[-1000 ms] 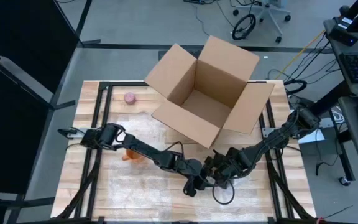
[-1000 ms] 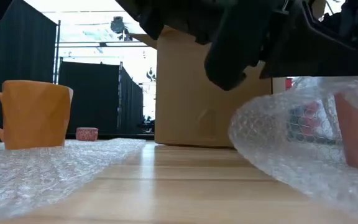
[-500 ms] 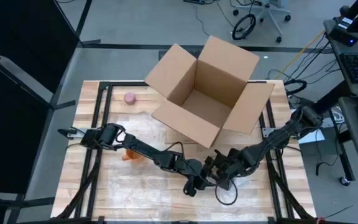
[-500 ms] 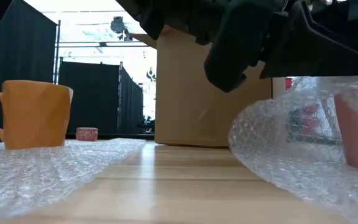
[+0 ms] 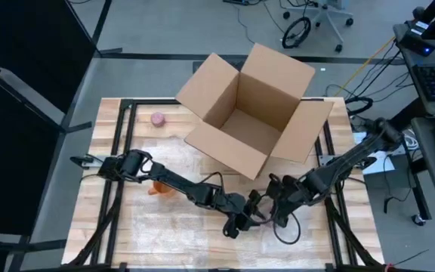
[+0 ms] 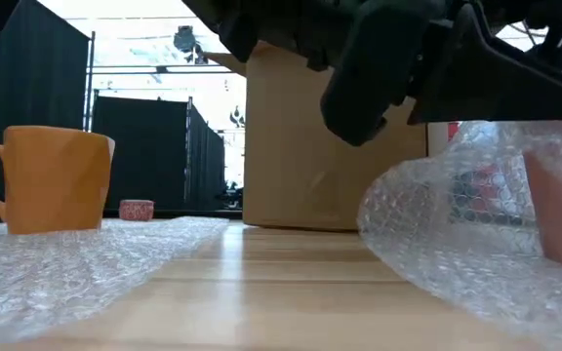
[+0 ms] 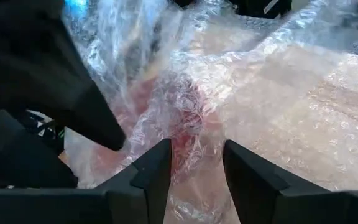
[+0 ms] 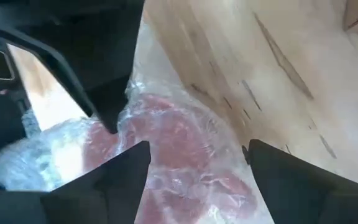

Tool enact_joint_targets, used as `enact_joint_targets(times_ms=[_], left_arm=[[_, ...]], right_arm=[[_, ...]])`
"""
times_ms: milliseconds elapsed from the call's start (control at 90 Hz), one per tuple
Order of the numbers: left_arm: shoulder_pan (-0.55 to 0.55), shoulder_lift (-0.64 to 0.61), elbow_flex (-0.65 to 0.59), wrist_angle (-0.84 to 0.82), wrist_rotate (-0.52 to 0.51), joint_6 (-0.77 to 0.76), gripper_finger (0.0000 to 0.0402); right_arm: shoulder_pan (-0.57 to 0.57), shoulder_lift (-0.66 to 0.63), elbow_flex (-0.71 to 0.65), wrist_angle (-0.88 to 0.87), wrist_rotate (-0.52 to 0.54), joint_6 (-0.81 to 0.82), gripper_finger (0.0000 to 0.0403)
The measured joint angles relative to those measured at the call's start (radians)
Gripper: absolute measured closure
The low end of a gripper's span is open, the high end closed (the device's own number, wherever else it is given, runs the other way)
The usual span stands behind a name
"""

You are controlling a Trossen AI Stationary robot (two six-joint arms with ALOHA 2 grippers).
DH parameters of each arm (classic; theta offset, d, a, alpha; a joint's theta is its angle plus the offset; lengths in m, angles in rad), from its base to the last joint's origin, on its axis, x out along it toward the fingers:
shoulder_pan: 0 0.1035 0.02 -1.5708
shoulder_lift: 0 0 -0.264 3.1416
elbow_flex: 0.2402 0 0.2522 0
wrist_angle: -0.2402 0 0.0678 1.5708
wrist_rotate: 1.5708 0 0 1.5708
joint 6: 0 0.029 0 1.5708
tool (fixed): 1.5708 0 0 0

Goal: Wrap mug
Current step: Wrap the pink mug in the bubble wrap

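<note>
A reddish mug (image 8: 173, 143) lies bundled in clear bubble wrap (image 6: 437, 214) near the table's front centre, the bundle resting on the wood. My left gripper (image 5: 240, 221) reaches in from the left and is shut on the wrap over the mug (image 7: 185, 118). My right gripper (image 5: 268, 209) comes from the right. Its open fingers stand on either side of the wrapped mug (image 6: 559, 210); whether they touch it I cannot tell. A second, orange mug (image 6: 52, 180) stands upright on the flat part of the wrap (image 6: 66, 263), left of the bundle. My left gripper pinches the bubble wrap (image 7: 194, 158) between its two fingers, where the wrap bunches over the reddish mug. Several crumpled layers lie between the fingers. Whether the mug's wall is also in the hold is hidden by the wrap. The bundle rests on the table.
An open cardboard box (image 5: 251, 109) stands on the far half of the table, flaps spread. A small pink round thing (image 5: 158, 119) sits at the far left. Bare wood (image 5: 127, 242) lies along the near left edge. A black cable loops near the right gripper (image 5: 287, 230).
My right gripper has drawn a little toward the table's right edge, its forearm swinging to the far right. The wrapped mug has stayed where it was, and the wrap over it has shifted slightly.
</note>
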State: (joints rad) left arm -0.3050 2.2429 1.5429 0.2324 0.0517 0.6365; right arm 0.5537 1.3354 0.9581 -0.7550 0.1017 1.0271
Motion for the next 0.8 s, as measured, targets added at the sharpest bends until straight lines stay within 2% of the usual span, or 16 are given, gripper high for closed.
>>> enact_joint_targets(times_ms=[256,556,800], left_arm=[[0.000,0.000,0.000,-0.001,0.000,0.000,0.0270],[0.000,0.001,0.000,-0.001,0.000,0.000,0.0270],[0.000,0.001,-0.001,-0.001,0.000,0.000,0.0270]], right_arm=[[0.001,-0.065,0.000,0.057,-0.001,0.003,0.0144],[0.046,-0.070,0.000,0.212,0.002,0.001,0.0144],[0.077,0.015,0.000,0.194,0.079,0.016,0.0144]])
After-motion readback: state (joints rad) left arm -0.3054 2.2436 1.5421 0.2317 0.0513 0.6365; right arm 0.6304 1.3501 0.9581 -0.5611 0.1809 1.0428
